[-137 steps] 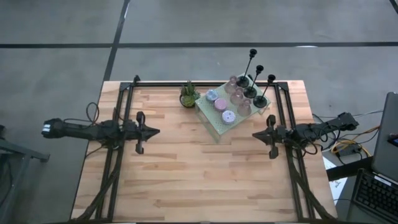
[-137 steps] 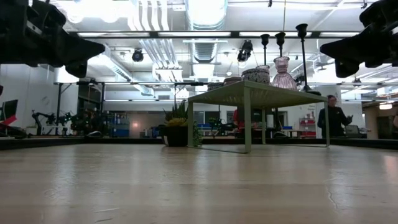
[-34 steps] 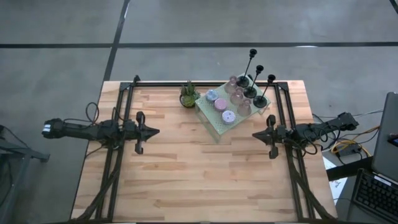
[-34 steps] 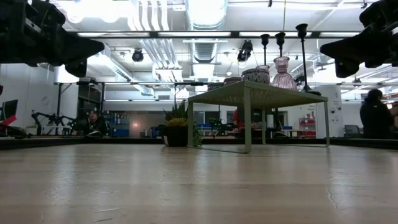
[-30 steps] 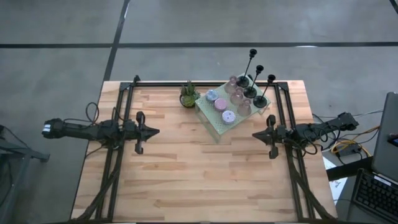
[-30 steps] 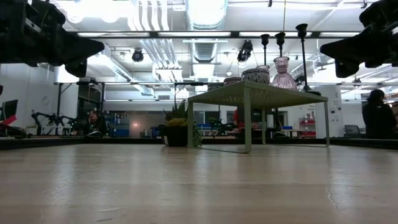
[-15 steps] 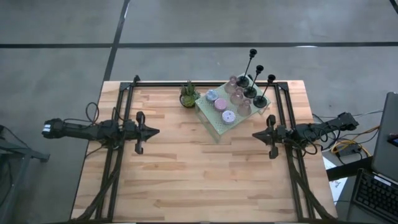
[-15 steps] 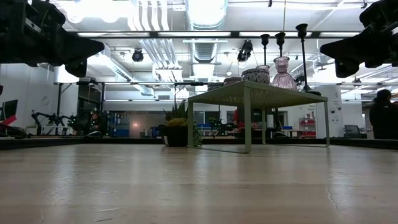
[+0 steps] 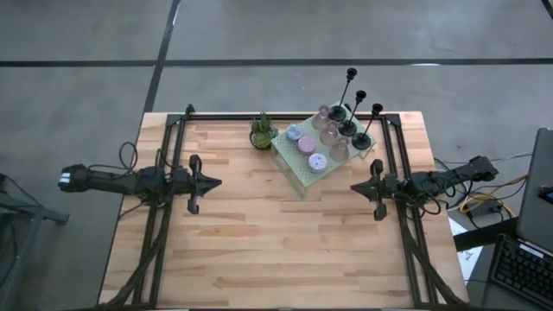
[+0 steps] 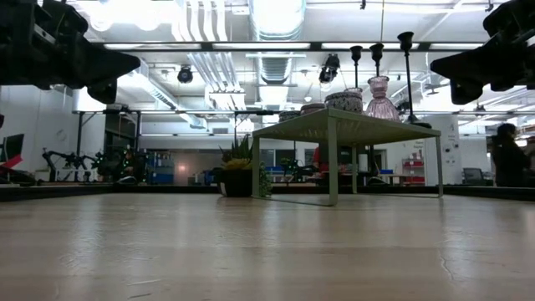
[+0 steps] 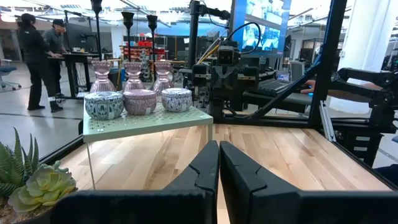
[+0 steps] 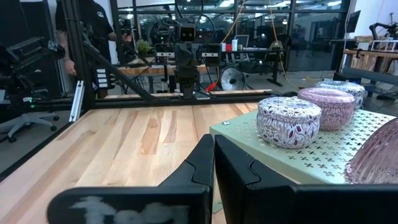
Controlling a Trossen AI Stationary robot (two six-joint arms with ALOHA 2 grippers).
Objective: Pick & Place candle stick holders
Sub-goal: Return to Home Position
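On the pale green perforated platform (image 9: 303, 161) at the table's far right stand the candle stick holders: three black ones with thin stems (image 9: 356, 108), three pinkish glass cups (image 9: 331, 135) and three small round pastel ones (image 9: 306, 144). My left gripper (image 9: 218, 182) hangs shut and level over the table's left side, well short of the platform (image 11: 134, 121). My right gripper (image 9: 354, 185) hangs shut over the right side, just on the near side of the platform (image 12: 298, 163); a round patterned holder (image 12: 288, 121) stands close ahead of it.
A small potted green plant (image 9: 263, 132) stands on the table just left of the platform. A black frame (image 9: 173, 130) runs along the table's far edge and both sides. Bare wood (image 9: 276, 242) fills the middle and near half. A laptop (image 9: 531, 250) sits beyond the right edge.
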